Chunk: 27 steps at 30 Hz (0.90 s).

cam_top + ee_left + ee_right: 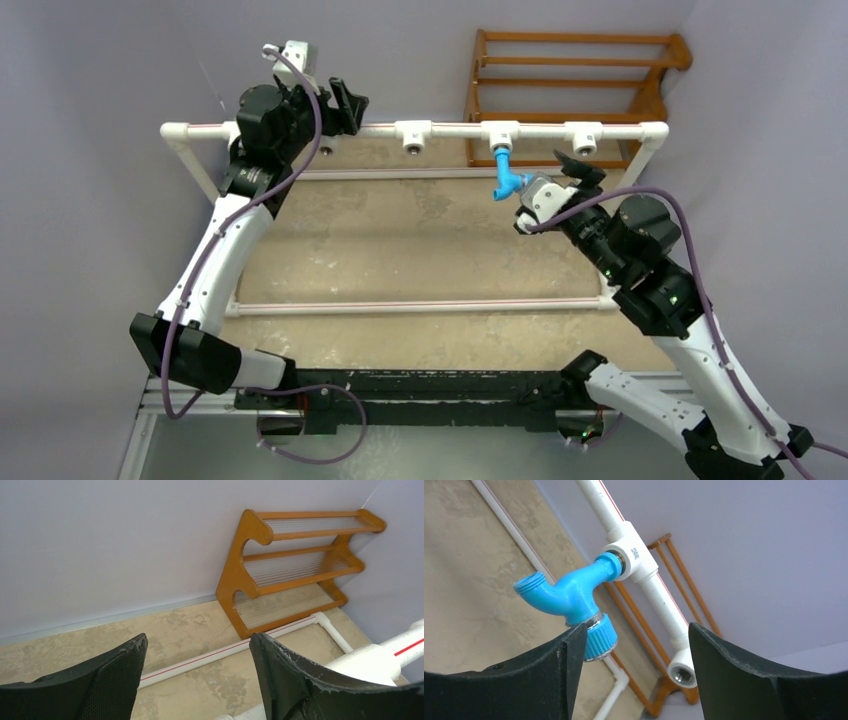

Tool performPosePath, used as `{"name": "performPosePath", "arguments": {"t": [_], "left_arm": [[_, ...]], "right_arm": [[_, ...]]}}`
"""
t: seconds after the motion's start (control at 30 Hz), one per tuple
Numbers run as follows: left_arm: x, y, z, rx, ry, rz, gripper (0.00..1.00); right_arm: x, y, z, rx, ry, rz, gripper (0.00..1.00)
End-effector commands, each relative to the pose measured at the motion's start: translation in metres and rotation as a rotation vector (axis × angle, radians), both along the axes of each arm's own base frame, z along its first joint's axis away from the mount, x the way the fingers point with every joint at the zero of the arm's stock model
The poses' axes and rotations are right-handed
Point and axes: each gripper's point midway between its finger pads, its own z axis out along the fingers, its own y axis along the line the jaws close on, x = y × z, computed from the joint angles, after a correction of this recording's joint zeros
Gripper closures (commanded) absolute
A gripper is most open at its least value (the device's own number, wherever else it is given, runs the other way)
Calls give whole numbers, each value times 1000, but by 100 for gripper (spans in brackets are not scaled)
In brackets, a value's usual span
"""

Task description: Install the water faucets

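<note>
Your right gripper has its jaws apart and empty. The blue faucet hangs just beside one finger, and you cannot tell if its knob touches. Its threaded end sits in a white tee fitting on the pipe rail. Your left gripper is spread wide too, holding nothing, at the rail's left end.
</note>
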Motion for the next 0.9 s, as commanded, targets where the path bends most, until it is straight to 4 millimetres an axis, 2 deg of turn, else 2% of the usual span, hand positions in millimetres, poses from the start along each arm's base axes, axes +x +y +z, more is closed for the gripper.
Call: {"name": "performPosePath", "arguments": {"t": [0.0,0.17,0.33,0.43,0.77,0.87], "left_arm": [[-5,0,-91,18,310,-23,26],[-4,3,-90,14,309,-18,26],[-4,5,-89,7,309,-20,26],[-4,5,-89,6,308,-20,26],[-4,5,-91,7,312,-20,26],[-4,5,-91,6,313,-21,26]], "right_arm": [[5,7,19,-121,-91,29,24],[-3,26,12,-160,-62,80,24],[-14,52,-13,-226,31,103,24],[-16,55,-22,-261,45,86,23],[-7,25,-29,-315,7,-85,21],[-1,23,-29,-300,-26,-133,21]]}}
